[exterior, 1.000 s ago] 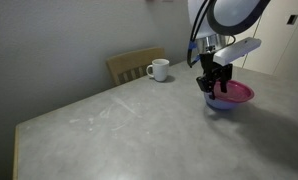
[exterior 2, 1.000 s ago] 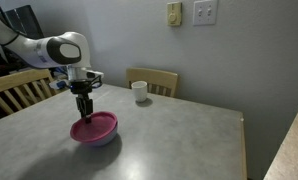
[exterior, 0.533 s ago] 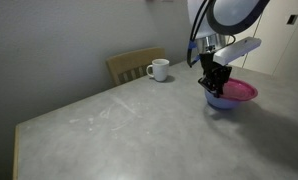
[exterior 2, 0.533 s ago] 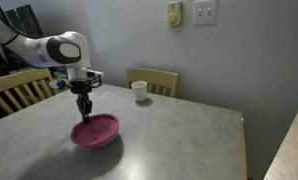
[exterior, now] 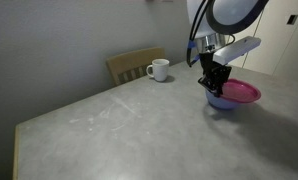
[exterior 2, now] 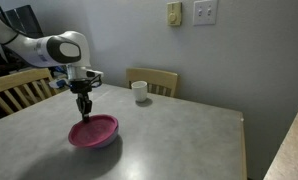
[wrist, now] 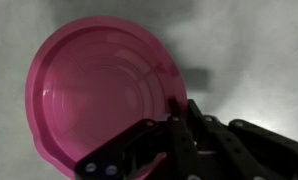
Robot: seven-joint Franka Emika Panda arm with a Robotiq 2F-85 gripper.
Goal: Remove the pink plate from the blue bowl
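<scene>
Here, tool [exterior: 213,88] pinching pink plate [exterior: 241,93] rim, over blue bowl [exterior: 220,103], white mug [exterior: 159,69] well apart.

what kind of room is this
Probably a home dining area: a grey table with wooden chairs at it, a white mug on the table, and light switches on the wall.

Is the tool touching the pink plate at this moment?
Touching. The wrist view shows the tool pinched onto the rim of the pink plate, with no gap visible.

The plate [exterior: 241,93] lies over the bowl [exterior: 221,104] on the table [exterior: 129,135], mug [exterior: 159,69] well behind.
</scene>
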